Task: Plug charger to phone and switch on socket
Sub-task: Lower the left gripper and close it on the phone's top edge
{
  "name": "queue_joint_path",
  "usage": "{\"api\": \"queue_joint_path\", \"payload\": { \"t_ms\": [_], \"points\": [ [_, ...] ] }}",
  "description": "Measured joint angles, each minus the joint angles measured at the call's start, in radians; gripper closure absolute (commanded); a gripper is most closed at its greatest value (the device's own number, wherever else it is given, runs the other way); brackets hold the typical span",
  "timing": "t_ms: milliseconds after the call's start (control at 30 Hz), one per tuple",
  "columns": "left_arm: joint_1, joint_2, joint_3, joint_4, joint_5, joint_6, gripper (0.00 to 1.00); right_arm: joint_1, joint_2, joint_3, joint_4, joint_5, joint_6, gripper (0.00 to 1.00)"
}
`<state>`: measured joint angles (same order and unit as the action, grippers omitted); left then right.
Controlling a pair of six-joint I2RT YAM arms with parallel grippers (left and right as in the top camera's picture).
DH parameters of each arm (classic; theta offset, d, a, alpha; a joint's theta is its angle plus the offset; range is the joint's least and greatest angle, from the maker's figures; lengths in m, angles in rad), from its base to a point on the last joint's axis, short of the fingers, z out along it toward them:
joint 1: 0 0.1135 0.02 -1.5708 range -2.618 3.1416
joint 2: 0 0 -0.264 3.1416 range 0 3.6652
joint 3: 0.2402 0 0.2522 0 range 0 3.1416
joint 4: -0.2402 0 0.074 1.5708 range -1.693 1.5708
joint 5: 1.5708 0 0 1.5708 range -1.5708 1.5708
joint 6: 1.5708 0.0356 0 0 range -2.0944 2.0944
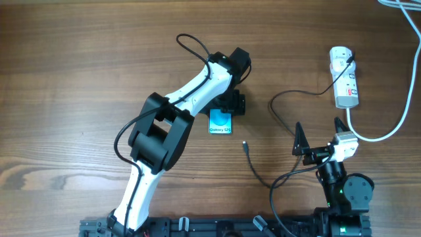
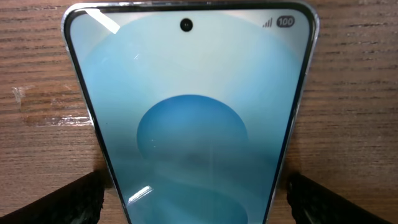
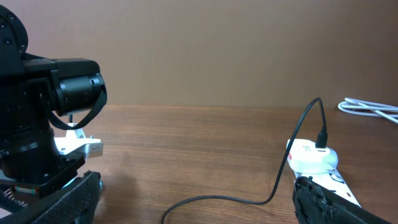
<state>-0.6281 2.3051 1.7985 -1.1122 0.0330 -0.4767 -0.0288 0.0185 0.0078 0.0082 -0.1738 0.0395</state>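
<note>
The phone [image 1: 220, 123] lies flat at the table's middle, cyan screen up; it fills the left wrist view [image 2: 193, 93]. My left gripper [image 1: 230, 104] is open at the phone's far end, one finger on each side with a small gap [image 2: 196, 202]. The charger is a thin black cable [image 1: 279, 99]. Its black plug [image 1: 350, 61] sits in the white socket [image 1: 345, 78] at the far right, and its small tip [image 1: 244, 143] lies loose on the wood near the phone. My right gripper [image 1: 320, 136] is open and empty, above the cable [image 3: 249, 200], with the socket [image 3: 311, 155] just ahead of its right finger.
A thick white cable [image 1: 395, 128] runs from the socket along the table's right side and off the top right corner. The left arm's black wrist [image 3: 37, 124] stands at the left in the right wrist view. Both arm bases stand at the table's near edge.
</note>
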Motion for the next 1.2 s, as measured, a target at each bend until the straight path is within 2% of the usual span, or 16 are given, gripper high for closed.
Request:
{"api": "queue_joint_path", "payload": {
  "t_ms": [400, 567, 1200],
  "points": [
    [-0.002, 0.001, 0.000, -0.005, 0.005, 0.000, 0.14, 0.000, 0.000, 0.000, 0.000, 0.000, 0.000, 0.00],
    [-0.002, 0.001, 0.000, -0.006, 0.005, 0.000, 0.22, 0.000, 0.000, 0.000, 0.000, 0.000, 0.000, 0.00],
    [-0.001, 0.001, 0.000, -0.002, 0.006, 0.000, 0.27, 0.000, 0.000, 0.000, 0.000, 0.000, 0.000, 0.00]
  ]
}}
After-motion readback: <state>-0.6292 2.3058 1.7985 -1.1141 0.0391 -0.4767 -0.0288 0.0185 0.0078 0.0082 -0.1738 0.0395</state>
